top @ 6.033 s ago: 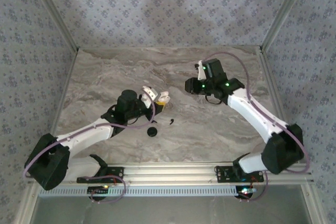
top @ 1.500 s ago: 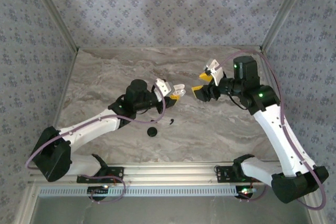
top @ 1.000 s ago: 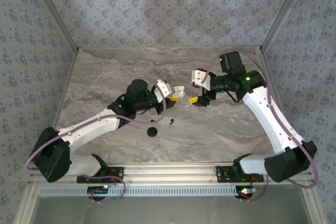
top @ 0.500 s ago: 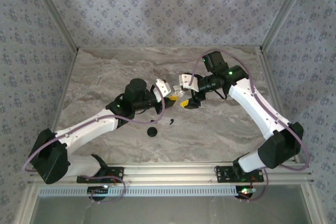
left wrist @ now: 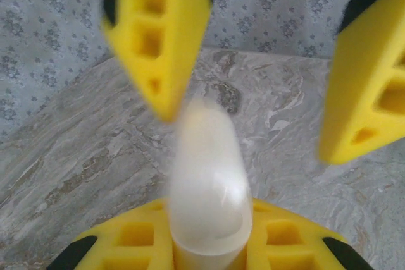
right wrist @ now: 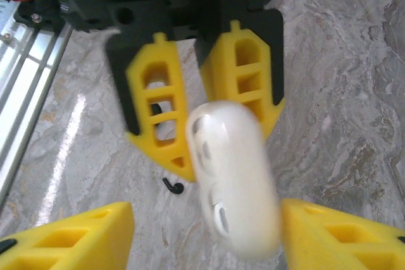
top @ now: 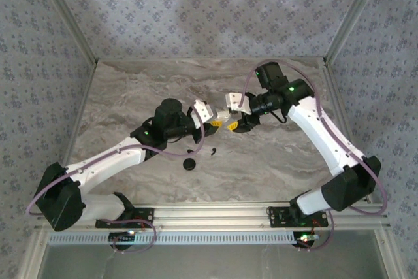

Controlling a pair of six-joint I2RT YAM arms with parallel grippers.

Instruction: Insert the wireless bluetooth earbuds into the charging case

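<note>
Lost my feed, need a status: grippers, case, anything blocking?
Left gripper shut on the charging case. Right gripper open, straddling it. Two earbuds on the table, not in. No obstruction seen.

Blurred white case [right wrist: 234, 175] with soft outlines, its base hidden between the left gripper [left wrist: 209, 251] fingers, right gripper [right wrist: 205, 238] fingers either side of the case cut off by the bottom edge, earbud [right wrist: 172, 186] just beside the case tiny and dark, its shape unclear.

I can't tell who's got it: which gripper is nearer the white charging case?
Left. The left gripper is shut on the charging case, gripping it directly. The right gripper faces it, with its fingers open on either side of the case.
</note>
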